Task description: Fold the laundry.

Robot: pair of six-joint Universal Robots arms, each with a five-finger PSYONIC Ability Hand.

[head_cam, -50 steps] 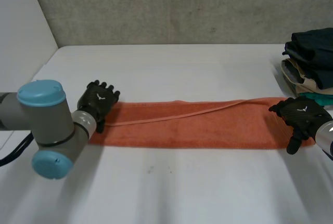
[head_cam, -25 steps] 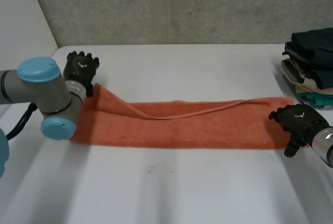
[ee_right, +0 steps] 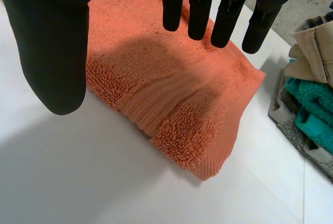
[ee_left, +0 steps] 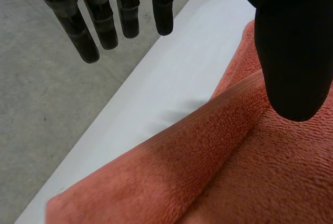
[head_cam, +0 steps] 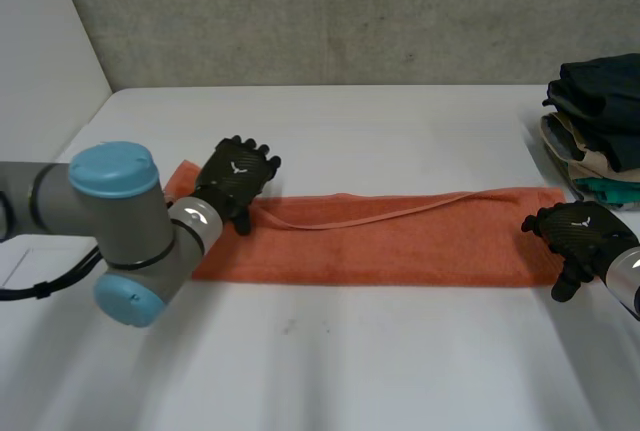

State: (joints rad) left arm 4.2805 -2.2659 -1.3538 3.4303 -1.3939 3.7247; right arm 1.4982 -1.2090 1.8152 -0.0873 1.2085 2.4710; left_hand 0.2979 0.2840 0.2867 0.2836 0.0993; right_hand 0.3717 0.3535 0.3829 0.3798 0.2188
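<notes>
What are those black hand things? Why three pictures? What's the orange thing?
It is a robot with two arms, each ending in a black hand. The wide picture looks down from behind the arms at a white table. The two close pictures come from cameras on the wrists, so each shows its own hand's fingers. The orange thing is a long towel, lying on the table. The left hand is near one end, the right hand at the other. Both are open, holding nothing. Beside the right hand sits a pile of folded clothes.
</notes>
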